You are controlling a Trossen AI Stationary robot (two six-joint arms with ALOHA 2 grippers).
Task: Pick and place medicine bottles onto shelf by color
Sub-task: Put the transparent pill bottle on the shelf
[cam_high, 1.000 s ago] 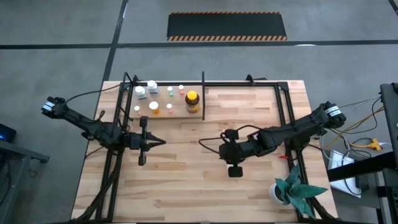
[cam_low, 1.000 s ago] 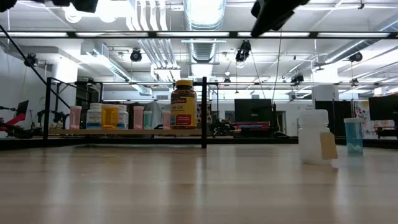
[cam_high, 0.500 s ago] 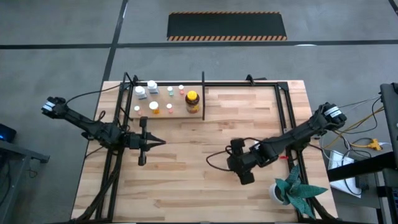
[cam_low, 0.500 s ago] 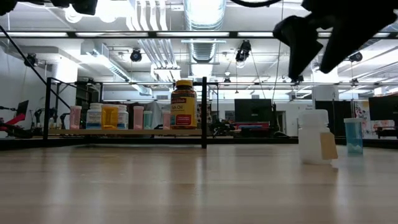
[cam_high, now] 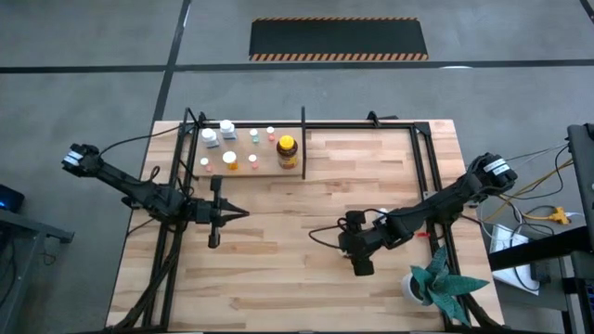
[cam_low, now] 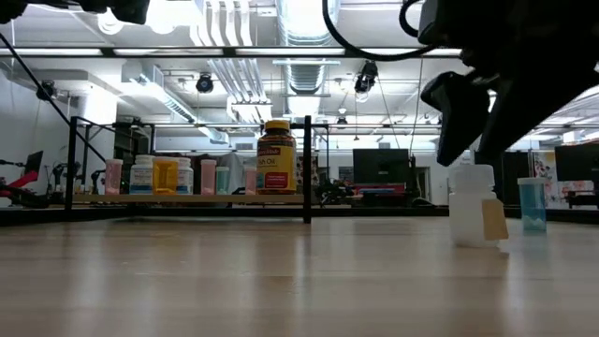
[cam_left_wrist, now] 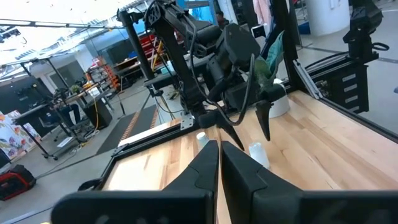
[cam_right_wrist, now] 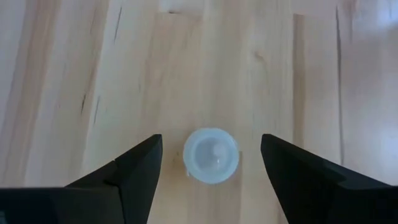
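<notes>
My right gripper (cam_right_wrist: 211,142) is open and points down over a small white bottle (cam_right_wrist: 211,155) that stands upright on the table; its fingers flank the cap without touching. The low view shows that bottle (cam_low: 473,206) under the gripper (cam_low: 473,140), with a pale blue bottle (cam_low: 532,206) beside it. In the high view the right gripper (cam_high: 360,264) covers only the white bottle. The shelf (cam_high: 246,169) at the far left holds several small bottles and the amber jar (cam_high: 287,148). My left gripper (cam_high: 243,213) hangs shut in the air near the shelf.
A white pot with a green plant (cam_high: 436,283) stands at the near right corner, close to my right arm. The black frame tubes (cam_high: 429,176) run along the table's right side. Bare wood lies between the shelf and the right gripper.
My right gripper has come down and moved toward the table's near right, ending just above the white bottle. The bottles have stayed where they were.
</notes>
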